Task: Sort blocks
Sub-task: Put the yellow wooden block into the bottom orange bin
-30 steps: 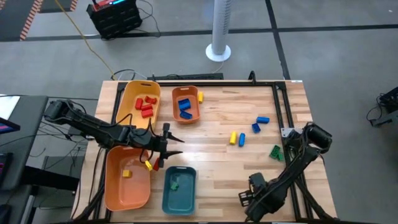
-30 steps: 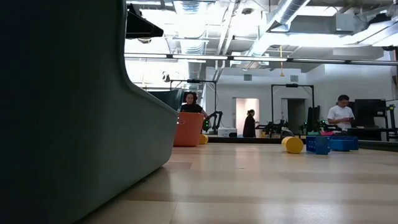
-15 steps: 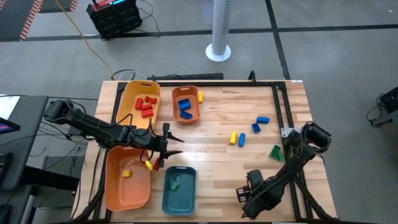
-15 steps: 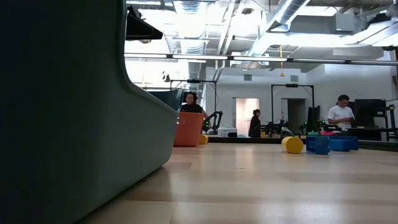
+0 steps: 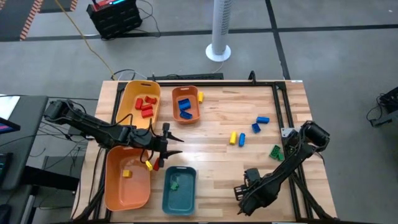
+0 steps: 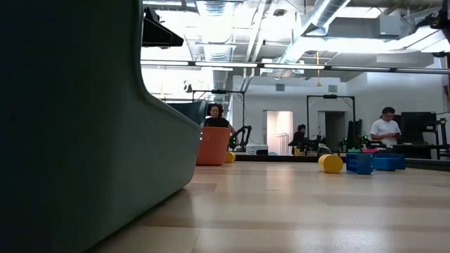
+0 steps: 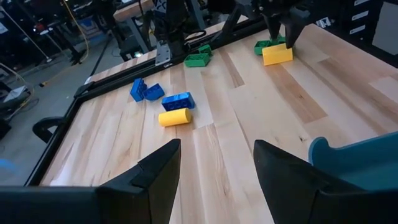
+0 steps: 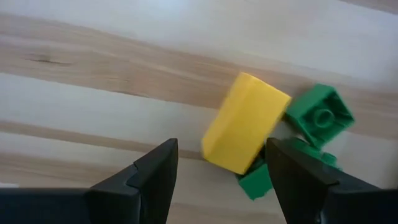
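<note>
My right gripper [image 5: 247, 194] hangs open near the table's near edge, right of the teal tray. In the right wrist view its gripper [image 8: 222, 149] stands over a yellow block [image 8: 245, 124] that lies against green blocks [image 8: 318, 116], with a finger on either side and clear of it. My left gripper [image 5: 171, 144] waits open between the small orange tray [image 5: 111, 186] and the teal tray [image 5: 189, 198], holding nothing [image 7: 216, 149]. Loose on the table are a yellow cylinder [image 7: 174, 117], blue blocks [image 7: 177, 99] and a green block [image 5: 275, 152].
A yellow tray [image 5: 132, 93] holds red blocks and a small orange tray [image 5: 175, 94] holds blue ones. The large orange tray holds a yellow block [image 5: 126, 173] and the teal tray a green one [image 5: 175, 184]. A black frame [image 5: 281, 106] lines the right side. People stand in the room behind.
My right gripper has crept toward the table's left edge, staying open. A person in the room behind has walked to the right.
</note>
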